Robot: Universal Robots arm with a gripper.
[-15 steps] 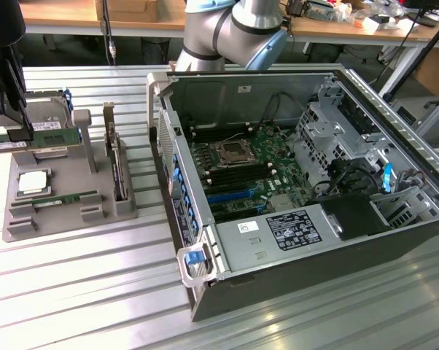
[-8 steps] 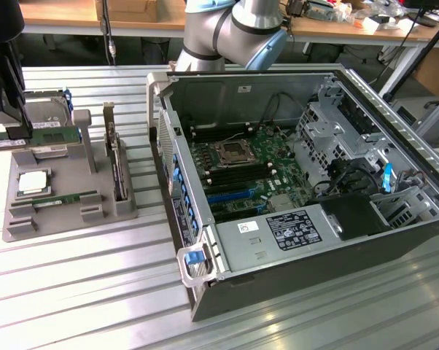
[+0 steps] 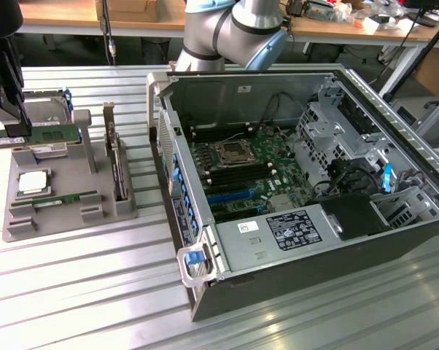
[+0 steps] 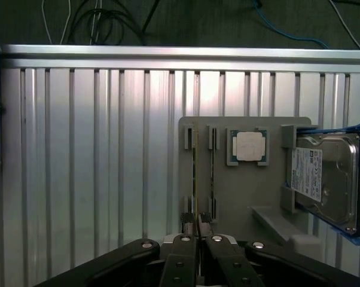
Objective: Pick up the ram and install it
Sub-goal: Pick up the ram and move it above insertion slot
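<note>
Your tool point(image 4: 196, 222) is pinched shut right now, black fingers point(image 4: 183, 254) squeezed onto the ram point(image 4: 195, 173). You see it edge-on, a thin yellowish line running out from the tips across the matte grey fixture tray point(image 4: 240, 203); whether it's clear of its slot blocks, you can't tell. Just beside it lies the second stick point(image 4: 211, 173), a darker green sliver seated between small grey blocks. Next along is the square CPU point(image 4: 249, 146) with its pale metal lid, then the boxy silver hard drive point(image 4: 329, 179), tilted, white label up. The tray rests on your ribbed aluminium worktop point(image 4: 96, 167). On the exterior view's right, the open steel case point(image 3: 227, 91) shows its green motherboard point(image 3: 249, 164)
</note>
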